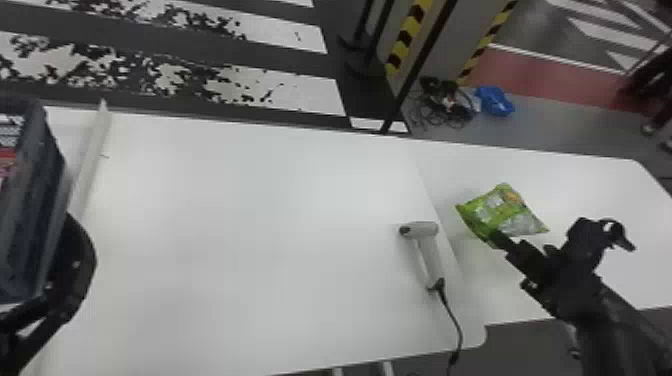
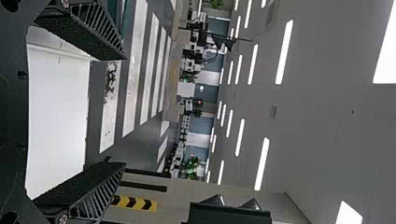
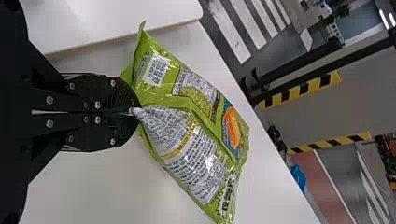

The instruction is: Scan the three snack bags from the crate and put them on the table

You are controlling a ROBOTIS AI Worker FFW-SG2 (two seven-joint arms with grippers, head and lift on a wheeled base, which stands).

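We see the green snack bag (image 1: 500, 210) above the right part of the white tabletop (image 1: 250, 225), and our right hand (image 1: 500, 241) is closed on one end of it. In the right wrist view, the fingers pinch this end and the bag is hanging out at a slant, with its printed label facing the camera. We cannot tell if the bag touches the tabletop. Near the bag, toward our left, the scanner (image 1: 426, 252) is lying, and its cable (image 1: 454, 320) runs to the near edge. Far on our left is the dark crate (image 1: 32, 210), with something red and white inside. Our left hand (image 1: 75, 265) is just beside the crate, its fingers wide apart with nothing between them. Beyond the tabletop, a blue thing (image 1: 495, 101) lies on the floor.
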